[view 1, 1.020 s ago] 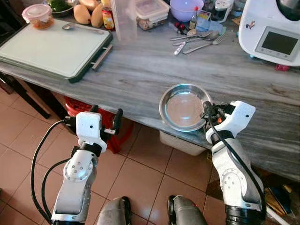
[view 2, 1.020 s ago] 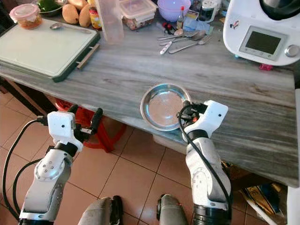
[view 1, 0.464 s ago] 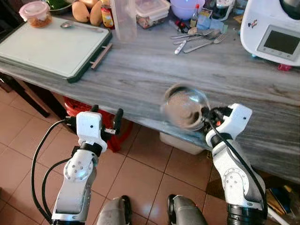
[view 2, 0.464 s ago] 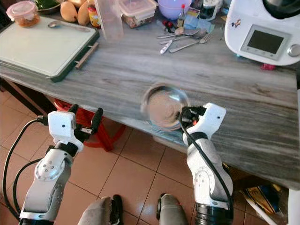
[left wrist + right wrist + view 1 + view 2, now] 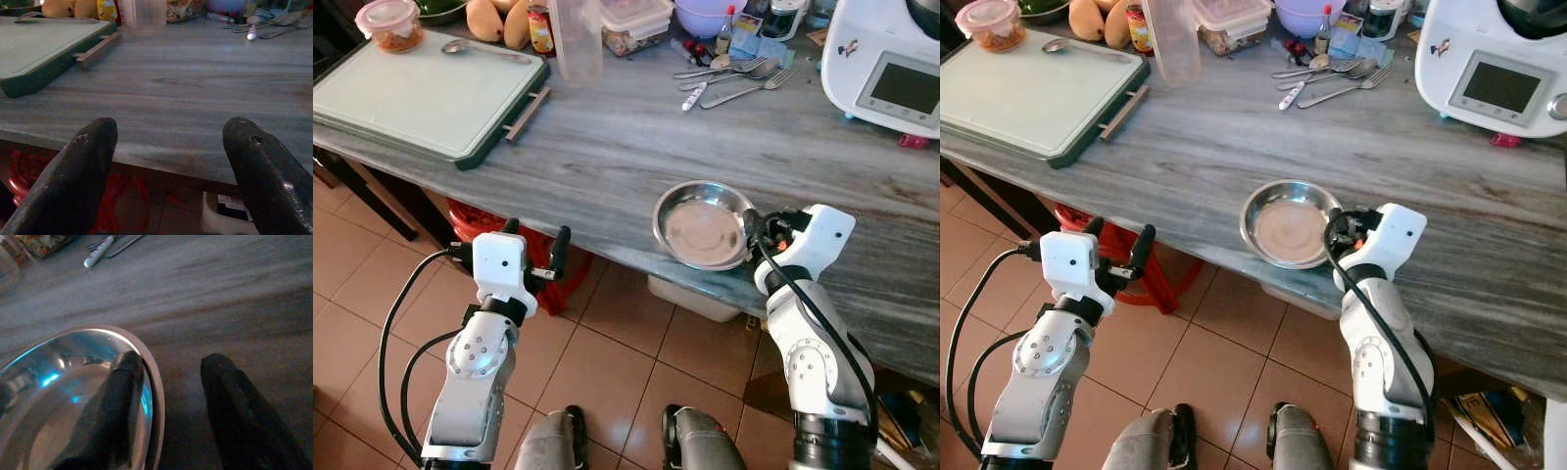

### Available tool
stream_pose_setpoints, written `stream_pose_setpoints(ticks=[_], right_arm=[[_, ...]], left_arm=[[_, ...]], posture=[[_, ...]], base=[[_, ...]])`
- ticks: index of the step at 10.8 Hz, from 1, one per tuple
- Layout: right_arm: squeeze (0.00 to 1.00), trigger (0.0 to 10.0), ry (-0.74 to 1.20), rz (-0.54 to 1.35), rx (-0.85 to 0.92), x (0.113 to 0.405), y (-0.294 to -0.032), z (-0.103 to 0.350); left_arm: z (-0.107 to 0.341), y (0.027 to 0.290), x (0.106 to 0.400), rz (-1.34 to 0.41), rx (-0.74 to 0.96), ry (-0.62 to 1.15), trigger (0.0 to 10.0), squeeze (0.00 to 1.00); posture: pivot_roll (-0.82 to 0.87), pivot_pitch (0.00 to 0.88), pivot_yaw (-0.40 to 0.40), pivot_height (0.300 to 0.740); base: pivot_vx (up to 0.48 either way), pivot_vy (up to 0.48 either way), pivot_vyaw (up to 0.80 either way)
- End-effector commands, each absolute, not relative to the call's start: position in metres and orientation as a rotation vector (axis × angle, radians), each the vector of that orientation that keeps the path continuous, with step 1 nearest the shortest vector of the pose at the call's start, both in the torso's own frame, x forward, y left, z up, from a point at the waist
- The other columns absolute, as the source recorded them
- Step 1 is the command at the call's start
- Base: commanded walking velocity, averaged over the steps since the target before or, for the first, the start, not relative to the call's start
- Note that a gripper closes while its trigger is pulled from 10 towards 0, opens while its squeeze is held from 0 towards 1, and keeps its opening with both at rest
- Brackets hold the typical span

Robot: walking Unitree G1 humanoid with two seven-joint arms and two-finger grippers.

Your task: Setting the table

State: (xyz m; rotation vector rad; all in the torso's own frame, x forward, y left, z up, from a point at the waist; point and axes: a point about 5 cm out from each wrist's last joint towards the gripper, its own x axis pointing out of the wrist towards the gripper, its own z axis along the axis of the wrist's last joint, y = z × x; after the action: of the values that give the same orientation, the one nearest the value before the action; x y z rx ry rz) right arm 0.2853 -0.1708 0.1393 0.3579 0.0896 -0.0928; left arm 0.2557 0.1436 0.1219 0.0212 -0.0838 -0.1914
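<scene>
**tilefloor_tom:** One steel plate (image 5: 702,224) is sitting near the front edge of the grey table (image 5: 607,137); looks like it's being placed as a setting on the robot's side; cutlery (image 5: 729,78) is lying well apart at the back.

**gripgeek:** Yep; the right gripper (image 5: 166,411) is straddling the plate's rim, one finger (image 5: 117,406) inside the dish and the other on the tabletop outside; fingers are looking spread, not pinching, so I'm guessing it's letting go; the left gripper (image 5: 171,161) is hovering just above table height by the front edge, fingers wide apart, holding nothing.
</scene>
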Motion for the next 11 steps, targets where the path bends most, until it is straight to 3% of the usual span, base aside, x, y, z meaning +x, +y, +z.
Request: stream_pose_setpoints(ticks=[1, 4, 8, 9, 11], right_arm=[[1.0, 10.0, 0.079, -0.107, 0.351, 0.287, -0.172, 0.141], [1.0, 10.0, -0.023, -0.086, 0.291, 0.294, -0.171, 0.155], [1.0, 10.0, -0.186, -0.022, 0.034, 0.286, -0.169, 0.173], [0.0, 10.0, -0.181, -0.001, -0.035, 0.273, -0.166, 0.164], [0.0, 10.0, -0.18, 0.004, -0.069, 0.266, -0.167, 0.159]], left_arm=[[0.119, 0.145, 0.253, -0.185, 0.037, -0.067, 10.0, 0.0], [0.122, 0.148, 0.255, -0.149, 0.048, -0.079, 10.0, 0.0], [0.128, 0.157, 0.262, -0.018, 0.086, -0.104, 10.0, 0.0], [0.128, 0.16, 0.26, 0.034, 0.099, -0.112, 10.0, 0.0], [0.127, 0.164, 0.256, 0.055, 0.094, -0.105, 10.0, 0.0]], posture=[[-0.05, 0.192, 0.026, 0.74], [-0.05, 0.195, 0.027, 0.74], [-0.04, 0.184, 0.016, 0.74], [-0.04, 0.172, 0.013, 0.74], [-0.04, 0.158, 0.014, 0.74]], base=[[0.0, 0.0, 0.0], [0.0, 0.0, 0.0], [0.0, 0.0, 0.0], [0.0, 0.0, 0.0], [0.0, 0.0, 0.0]])
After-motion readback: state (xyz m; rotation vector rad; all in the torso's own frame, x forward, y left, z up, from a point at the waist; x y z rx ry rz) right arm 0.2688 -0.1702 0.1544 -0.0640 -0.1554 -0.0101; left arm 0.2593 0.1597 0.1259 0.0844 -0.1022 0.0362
